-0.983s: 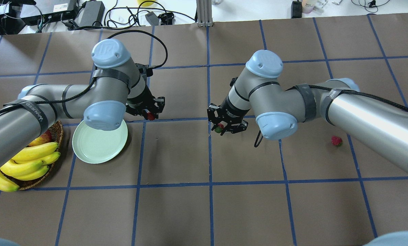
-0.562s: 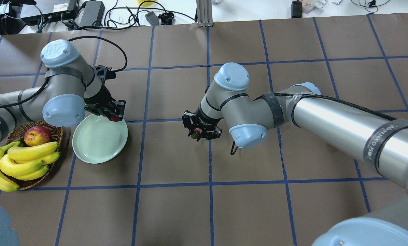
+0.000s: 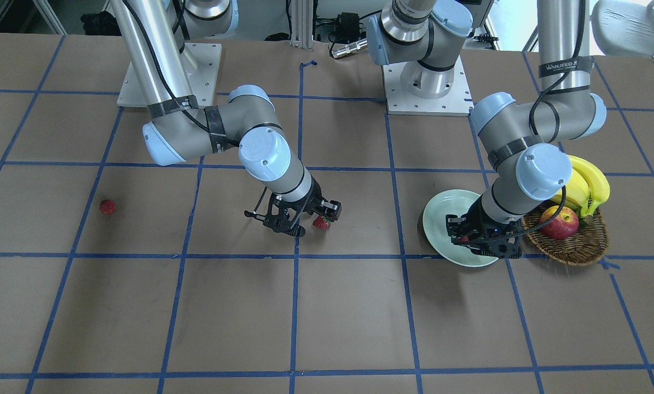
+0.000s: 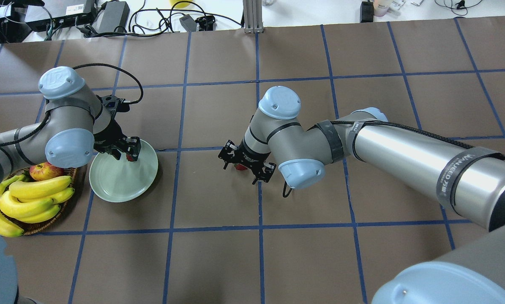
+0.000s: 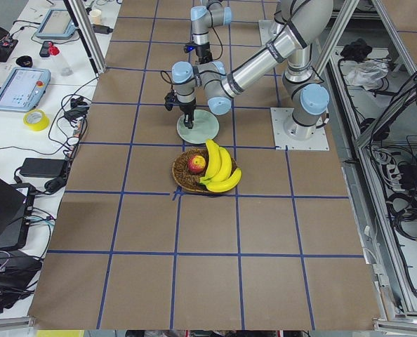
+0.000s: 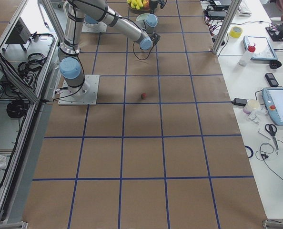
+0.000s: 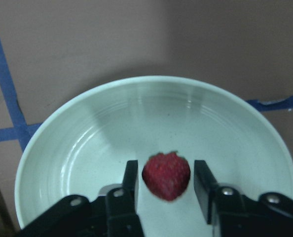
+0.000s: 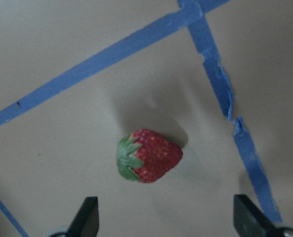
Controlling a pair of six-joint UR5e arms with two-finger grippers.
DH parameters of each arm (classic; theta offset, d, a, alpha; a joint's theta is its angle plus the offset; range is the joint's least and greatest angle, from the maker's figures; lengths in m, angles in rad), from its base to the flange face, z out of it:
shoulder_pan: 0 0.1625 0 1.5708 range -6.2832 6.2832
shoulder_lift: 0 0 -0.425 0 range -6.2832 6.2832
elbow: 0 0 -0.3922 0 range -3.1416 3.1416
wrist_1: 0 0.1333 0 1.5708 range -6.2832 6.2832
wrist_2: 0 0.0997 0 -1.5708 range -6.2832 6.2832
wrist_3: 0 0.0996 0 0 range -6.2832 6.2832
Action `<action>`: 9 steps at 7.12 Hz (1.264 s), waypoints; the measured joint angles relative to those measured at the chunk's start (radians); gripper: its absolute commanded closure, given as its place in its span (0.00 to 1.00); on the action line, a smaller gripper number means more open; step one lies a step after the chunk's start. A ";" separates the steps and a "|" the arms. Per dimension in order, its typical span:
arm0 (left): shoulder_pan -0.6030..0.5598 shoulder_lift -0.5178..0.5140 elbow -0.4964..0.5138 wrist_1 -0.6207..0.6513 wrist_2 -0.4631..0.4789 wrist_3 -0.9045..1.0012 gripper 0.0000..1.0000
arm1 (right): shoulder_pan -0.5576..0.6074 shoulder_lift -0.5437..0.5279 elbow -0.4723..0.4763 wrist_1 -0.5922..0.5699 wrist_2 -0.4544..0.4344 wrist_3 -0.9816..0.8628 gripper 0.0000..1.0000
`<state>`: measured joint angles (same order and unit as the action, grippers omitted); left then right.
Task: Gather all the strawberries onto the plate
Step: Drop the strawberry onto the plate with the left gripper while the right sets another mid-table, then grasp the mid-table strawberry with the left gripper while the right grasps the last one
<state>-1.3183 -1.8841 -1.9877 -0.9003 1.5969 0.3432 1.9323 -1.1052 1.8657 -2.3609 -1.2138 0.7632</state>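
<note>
The pale mint plate (image 4: 121, 185) lies next to the basket. My left gripper (image 4: 127, 153) is opening to release a strawberry (image 7: 166, 175) over the plate's bowl (image 7: 87, 143), near the far rim. My right gripper (image 4: 246, 165) is open, its fingers spread wide over a second strawberry (image 8: 149, 155) that lies on the brown table near a blue tape crossing. This strawberry also shows in the front view (image 3: 321, 222). A third strawberry (image 3: 107, 206) lies alone on the table far to my right, hidden by my right arm in the overhead view.
A brown wicker basket (image 4: 62, 213) with bananas (image 4: 36, 194) and a red-yellow apple (image 4: 45, 171) stands just left of the plate. The brown table carries a blue tape grid. Cables and boxes lie beyond the far edge.
My left gripper moved left with its strawberry to above the plate. My right arm moved left, opened, and its strawberry now lies on the table between the fingers.
</note>
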 measured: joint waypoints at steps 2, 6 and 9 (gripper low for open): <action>-0.005 0.016 0.089 -0.112 0.007 -0.007 0.02 | -0.077 -0.073 0.004 0.055 -0.126 -0.187 0.00; -0.194 0.015 0.280 -0.353 -0.007 -0.308 0.07 | -0.384 -0.225 0.035 0.316 -0.315 -0.708 0.00; -0.439 -0.061 0.269 -0.220 -0.073 -0.622 0.07 | -0.652 -0.261 0.116 0.337 -0.388 -1.078 0.04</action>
<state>-1.7575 -1.9451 -1.7190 -1.1198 1.5238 -0.2790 1.2805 -1.3659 1.9818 -2.0237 -1.6017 -0.3149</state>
